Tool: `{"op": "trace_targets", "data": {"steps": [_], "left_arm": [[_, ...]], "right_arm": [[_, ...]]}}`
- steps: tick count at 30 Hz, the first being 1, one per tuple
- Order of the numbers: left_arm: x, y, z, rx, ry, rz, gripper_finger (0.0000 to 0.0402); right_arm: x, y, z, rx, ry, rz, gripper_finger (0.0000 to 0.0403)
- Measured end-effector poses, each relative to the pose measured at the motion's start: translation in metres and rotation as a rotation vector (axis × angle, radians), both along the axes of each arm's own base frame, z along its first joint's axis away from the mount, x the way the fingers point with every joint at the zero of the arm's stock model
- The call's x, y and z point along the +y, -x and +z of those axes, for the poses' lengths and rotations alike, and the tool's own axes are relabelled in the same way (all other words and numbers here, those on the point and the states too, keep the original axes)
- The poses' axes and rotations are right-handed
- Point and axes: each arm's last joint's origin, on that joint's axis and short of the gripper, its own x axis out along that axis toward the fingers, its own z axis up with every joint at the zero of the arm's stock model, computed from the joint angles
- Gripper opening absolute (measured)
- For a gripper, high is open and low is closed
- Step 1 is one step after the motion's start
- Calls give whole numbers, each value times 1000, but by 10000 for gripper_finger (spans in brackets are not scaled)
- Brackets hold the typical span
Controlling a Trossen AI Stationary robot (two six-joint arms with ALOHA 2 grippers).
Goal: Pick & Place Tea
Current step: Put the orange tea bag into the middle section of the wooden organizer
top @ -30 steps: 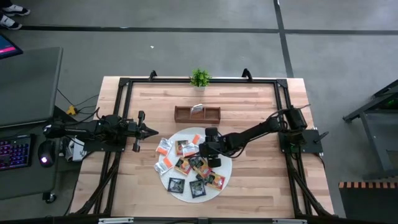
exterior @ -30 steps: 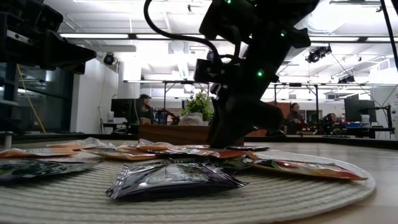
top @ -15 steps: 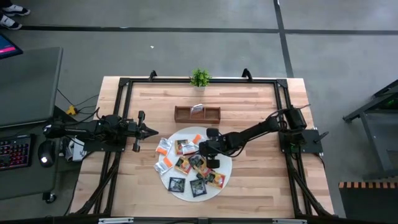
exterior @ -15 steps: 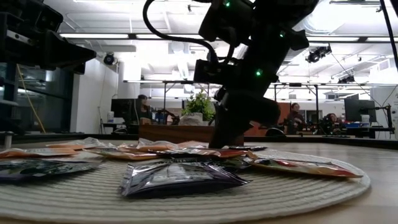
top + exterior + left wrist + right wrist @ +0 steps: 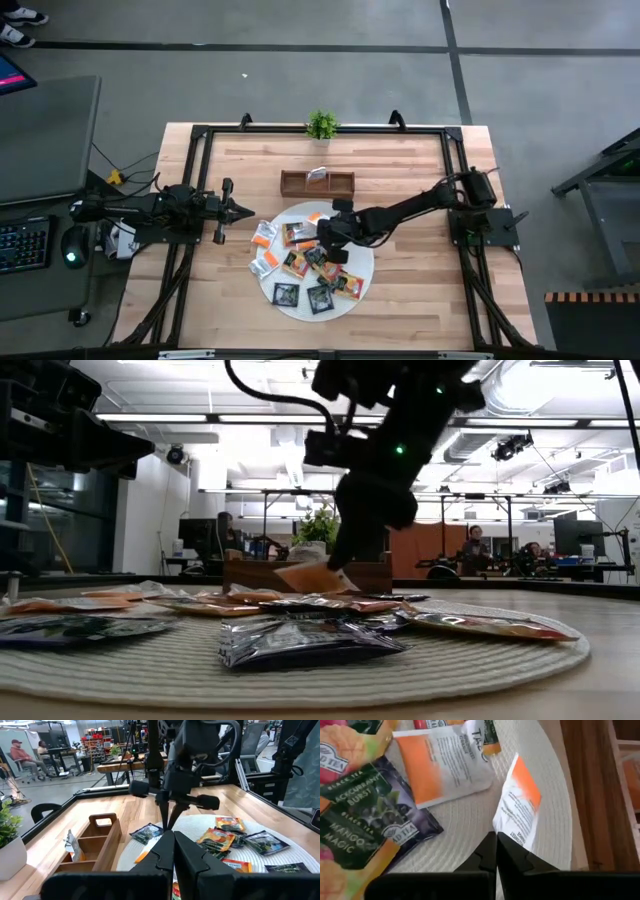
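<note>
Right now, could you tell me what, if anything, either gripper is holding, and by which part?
The right gripper pinches a white-and-orange tea sachet by one edge, lifted off the mat. The left gripper holds nothing.

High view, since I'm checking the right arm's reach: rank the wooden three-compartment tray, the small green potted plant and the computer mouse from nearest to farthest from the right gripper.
From the right gripper, shut on a white-and-orange tea sachet:
1. Brown wooden three-compartment tray, just beyond it toward the table's far edge.
2. Small green potted plant, at the far edge behind the tray.
3. Computer mouse, off the table, far left.
</note>
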Motion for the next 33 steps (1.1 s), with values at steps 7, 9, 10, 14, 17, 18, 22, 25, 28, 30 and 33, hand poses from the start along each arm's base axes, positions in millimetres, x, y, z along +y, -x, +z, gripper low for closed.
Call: {"op": "trace_targets", "data": {"steps": [7, 9, 10, 14, 17, 18, 22, 25, 28, 30, 33], "left_arm": [[0, 0, 0, 0, 0, 0, 1], [0, 0, 0, 0, 0, 0, 1], [0, 0, 0, 0, 0, 0, 1], [0, 0, 0, 1, 0, 0, 1], [0, 0, 0, 0, 0, 0, 1], [0, 0, 0, 0, 0, 0, 1], [0, 0, 0, 0, 0, 0, 1], [0, 0, 0, 0, 0, 0, 1], [0, 0, 0, 0, 0, 0, 1], [0, 0, 0, 0, 0, 0, 1], [0, 0, 0, 0, 0, 0, 1]], "right_arm": [[-5, -9, 32, 17, 17, -85, 0], [-12, -11, 44, 30, 12, -126, 0], [-15, -12, 50, 37, 12, -140, 0], [-29, -14, 75, 81, 0, -185, 0], [-40, -15, 95, 103, -34, -204, 0], [-44, -14, 101, 112, -42, -211, 0], [-64, -14, 117, 124, -110, -238, 0], [-79, -17, 123, 134, -210, -241, 0], [-93, -24, 119, 173, -267, -256, 0], [-102, -29, 117, 197, -285, -271, 0], [-116, -35, 119, 204, -308, -290, 0]]}}
